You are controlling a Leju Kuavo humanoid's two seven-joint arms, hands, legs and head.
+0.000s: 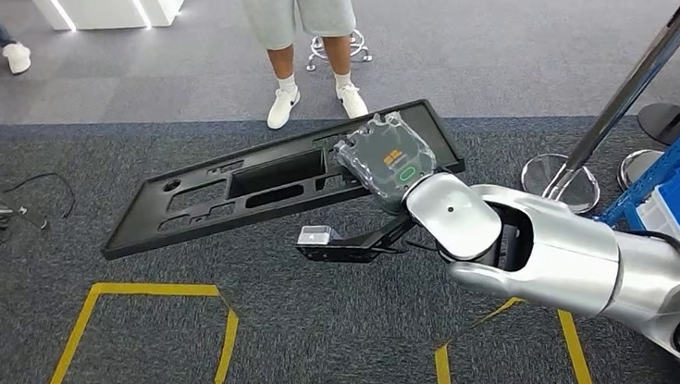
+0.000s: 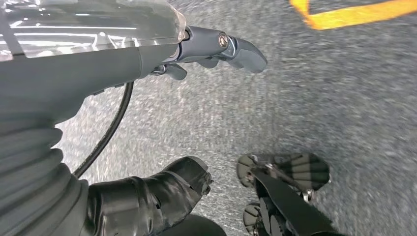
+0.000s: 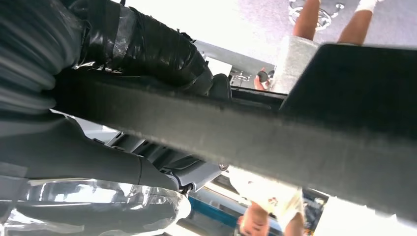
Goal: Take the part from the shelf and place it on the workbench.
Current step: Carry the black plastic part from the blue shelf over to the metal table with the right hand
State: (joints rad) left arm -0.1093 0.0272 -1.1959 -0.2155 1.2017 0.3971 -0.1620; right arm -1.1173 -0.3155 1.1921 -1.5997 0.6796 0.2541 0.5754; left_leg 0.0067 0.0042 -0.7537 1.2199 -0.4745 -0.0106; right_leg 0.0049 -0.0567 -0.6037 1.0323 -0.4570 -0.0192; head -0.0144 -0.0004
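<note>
**Part carried clear of the floor, held at one end**

Part [image 1: 270, 181]: a long, flat black plastic panel with cut-out windows, hanging level above the dark carpet, well off the floor. The right hand [image 1: 387, 160] grips it at the end nearest the blue shelf [image 1: 679, 183], and the rest of the panel reaches away from that shelf unsupported. In the right wrist view the dark fingers [image 3: 147, 46] wrap over the panel's edge [image 3: 255, 132], with the thumb on the opposite face; that clamp across the thickness is probably what keeps such a long piece from drooping. Holding it flat and out in front likely keeps it clear of the robot's body and of the stanchion post [image 1: 641, 68] beside the shelf.

The left hand [image 2: 216, 46] hangs over the carpet with nothing in it, fingers loosely extended.

No desk shows, so the carrying stage looks unfinished. A person [image 1: 304, 37] stands beyond the panel, away from the shelf.
</note>
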